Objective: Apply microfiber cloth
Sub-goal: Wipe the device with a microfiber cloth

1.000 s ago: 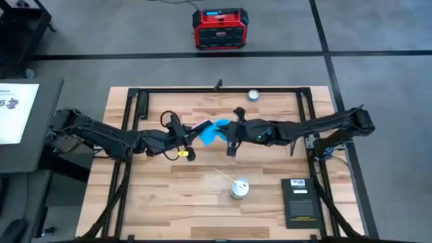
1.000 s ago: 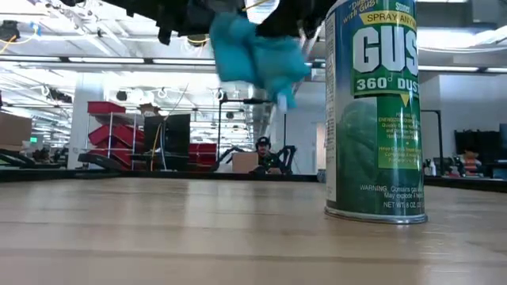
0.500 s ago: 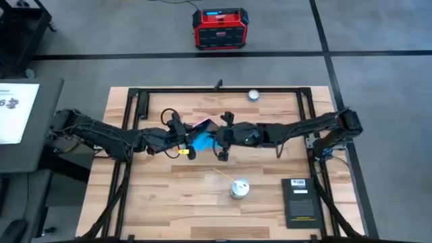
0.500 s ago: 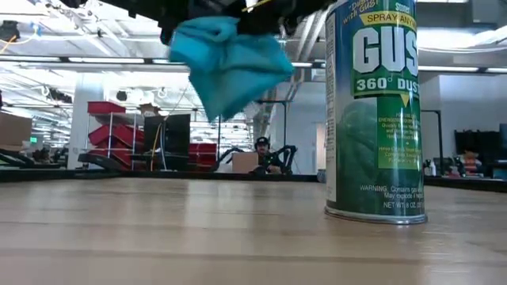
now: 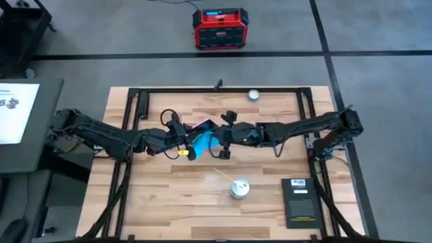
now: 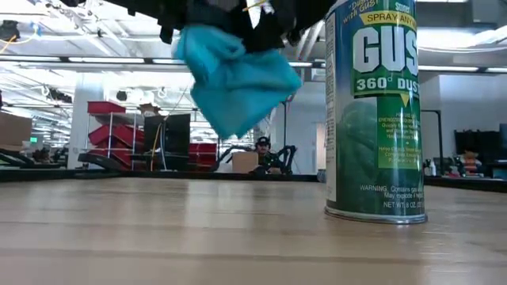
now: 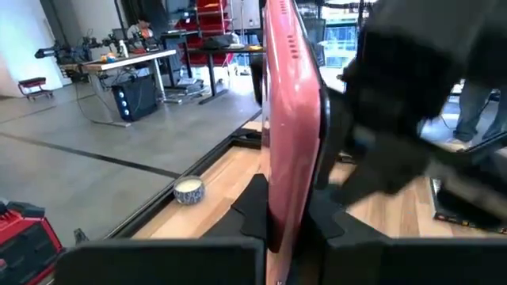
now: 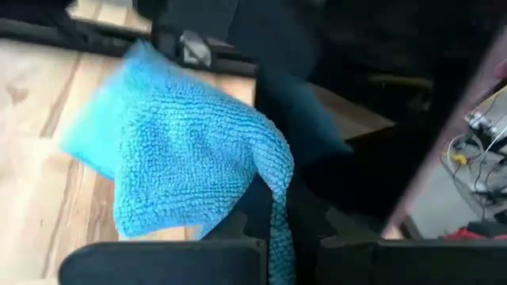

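Here the right gripper point(image 5: 217, 143) pinches the microfiber cloth point(image 5: 201, 142), hanging above the desk point(image 5: 270, 196), against the upright phone point(image 7: 289, 119) clamped edgewise in the left gripper point(image 5: 187, 143).

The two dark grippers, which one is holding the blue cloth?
The right gripper holds the bright blue microfiber cloth; the left gripper instead grips the pink-backed phone upright on edge.
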Tool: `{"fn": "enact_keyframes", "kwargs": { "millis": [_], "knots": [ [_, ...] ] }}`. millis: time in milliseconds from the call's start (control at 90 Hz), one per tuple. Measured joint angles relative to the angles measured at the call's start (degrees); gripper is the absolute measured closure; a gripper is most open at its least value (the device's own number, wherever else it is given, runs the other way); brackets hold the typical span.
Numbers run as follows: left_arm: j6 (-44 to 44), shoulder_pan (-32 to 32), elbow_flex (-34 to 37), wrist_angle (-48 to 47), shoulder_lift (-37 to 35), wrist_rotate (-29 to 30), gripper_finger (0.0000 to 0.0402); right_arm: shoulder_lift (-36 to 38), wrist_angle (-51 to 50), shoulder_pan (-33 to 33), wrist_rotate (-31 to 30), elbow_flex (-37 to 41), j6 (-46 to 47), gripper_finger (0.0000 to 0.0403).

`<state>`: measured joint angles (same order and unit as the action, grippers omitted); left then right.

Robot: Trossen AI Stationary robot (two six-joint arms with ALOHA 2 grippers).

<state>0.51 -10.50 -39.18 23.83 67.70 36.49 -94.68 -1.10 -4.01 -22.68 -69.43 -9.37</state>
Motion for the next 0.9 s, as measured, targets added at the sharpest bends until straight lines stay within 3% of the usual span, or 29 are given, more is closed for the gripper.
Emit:
{"fn": "enact_keyframes", "kwargs": {
  "millis": [156, 589, 900],
  "knots": [
    [-0.07, -0.53, 0.00, -0.05, 0.01, 0.60, 0.0398, -0.51, 0.48, 0.66, 0.22, 0.00, -0.13, 0.0403],
    [0.41, -0.68, -0.15, 0.79, -0.13, 0.79, 0.0398, 6.74, 0.50, 2.80, 0.94, 0.07, -5.96, 0.0403],
    [0.34, -0.68, -0.07, -0.38, 0.03, 0.01, 0.0398, 7.11, -1.05, 2.84, 1.11, 0.49, -3.51, 0.0403]
  ]
}}
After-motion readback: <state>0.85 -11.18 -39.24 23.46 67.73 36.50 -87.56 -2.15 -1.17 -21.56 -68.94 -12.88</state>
